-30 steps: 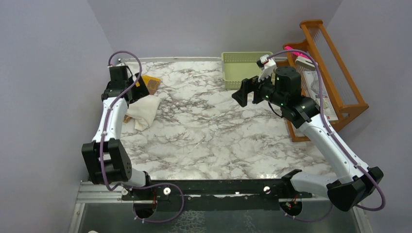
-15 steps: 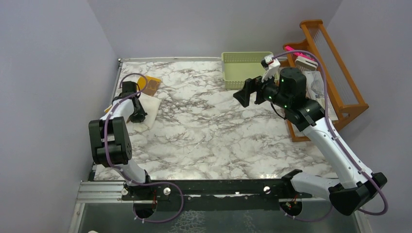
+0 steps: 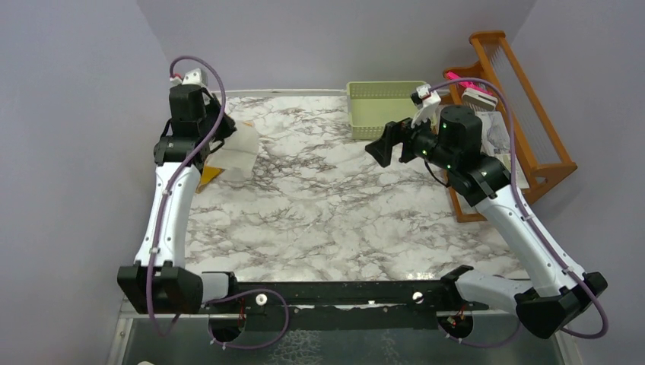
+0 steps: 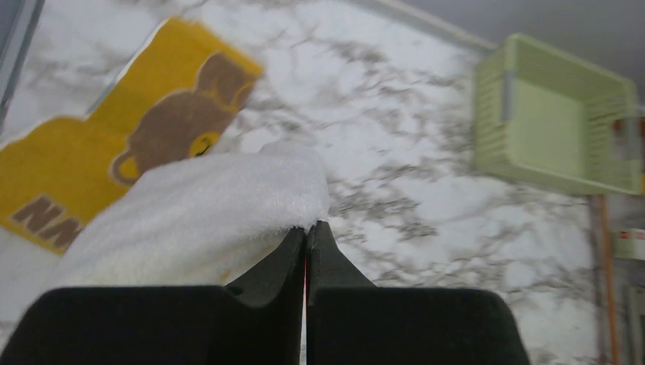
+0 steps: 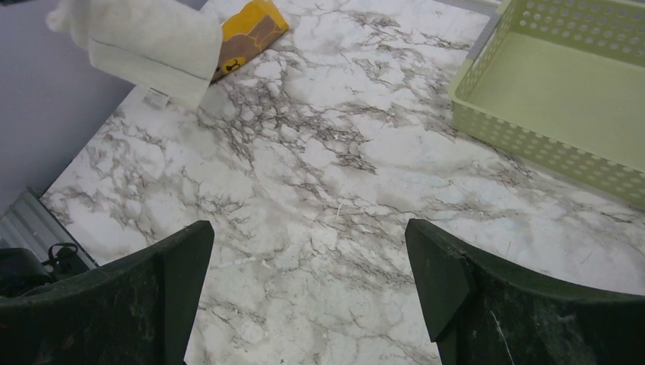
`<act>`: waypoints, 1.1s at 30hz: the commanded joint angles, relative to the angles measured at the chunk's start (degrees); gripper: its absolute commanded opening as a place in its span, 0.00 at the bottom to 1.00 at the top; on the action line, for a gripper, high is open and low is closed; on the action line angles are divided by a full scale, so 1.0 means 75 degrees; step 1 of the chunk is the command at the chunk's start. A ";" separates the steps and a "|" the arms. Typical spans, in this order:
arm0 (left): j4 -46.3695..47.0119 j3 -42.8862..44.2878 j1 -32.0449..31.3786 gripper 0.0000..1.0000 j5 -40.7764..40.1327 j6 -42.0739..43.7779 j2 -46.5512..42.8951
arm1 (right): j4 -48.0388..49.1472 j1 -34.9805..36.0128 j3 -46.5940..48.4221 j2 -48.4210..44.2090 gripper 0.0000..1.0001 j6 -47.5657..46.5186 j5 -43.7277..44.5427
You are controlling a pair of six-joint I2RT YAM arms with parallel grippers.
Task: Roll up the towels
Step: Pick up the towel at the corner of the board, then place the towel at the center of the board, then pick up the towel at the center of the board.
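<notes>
Hanging over the yellow towel (image 4: 91, 160), the white towel (image 4: 205, 205) was pinched tight in the left claw (image 4: 306, 226); the right claw (image 5: 308, 228) was spread wide, empty.

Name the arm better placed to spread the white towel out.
Left. The left gripper is shut on the white towel, holding it up; the right gripper hangs open near the basket, empty.

The left arm (image 3: 169, 201) stretches far forward along the left side, with its wrist lifted high. The left gripper (image 4: 306, 228) points forward and down, and its 2 fingers are pressed tight together on a fold of the white towel (image 4: 220, 190). The right arm (image 3: 521, 224) climbs from its base to a bent elbow. The right gripper (image 5: 308, 236) points left, its 2 fingers spread wide apart.
</notes>
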 commanded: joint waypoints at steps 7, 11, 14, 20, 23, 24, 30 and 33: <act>-0.0274 0.0260 -0.2436 0.00 0.1453 -0.1219 -0.0936 | 0.0273 -0.0008 0.0348 -0.0039 1.00 0.0175 0.0355; -0.0235 -0.0916 -0.2729 0.39 0.1334 -0.1092 -0.1145 | 0.0472 -0.0008 -0.0080 -0.0280 1.00 -0.0140 0.0520; -0.0417 -0.1438 -0.2730 0.98 0.0776 -0.0690 -0.1216 | -0.0002 -0.0008 0.0046 0.0328 1.00 -0.0507 -0.0155; -0.1070 -0.1156 -0.2703 0.99 -0.0344 -0.0051 -0.1024 | -0.0159 0.0969 -0.0472 0.1143 1.00 -0.0706 0.0325; -0.1184 -0.1082 -0.2500 0.99 -0.0424 0.0175 -0.0896 | 0.0098 0.1354 -0.0909 0.1517 0.99 -0.0569 0.0574; -0.1193 -0.1103 -0.2401 0.99 -0.0384 0.0234 -0.0868 | 0.0165 0.1494 -0.0976 0.1700 1.00 -0.0507 0.0650; -0.1193 -0.1288 -0.1785 0.99 0.0063 0.0450 -0.0983 | 0.0962 0.1820 -0.1116 0.2993 1.00 -0.0277 0.0569; -0.1198 -0.1367 -0.1595 0.99 0.0225 0.0492 -0.1114 | 0.1191 0.1826 -0.0893 0.3938 1.00 -0.0218 0.0323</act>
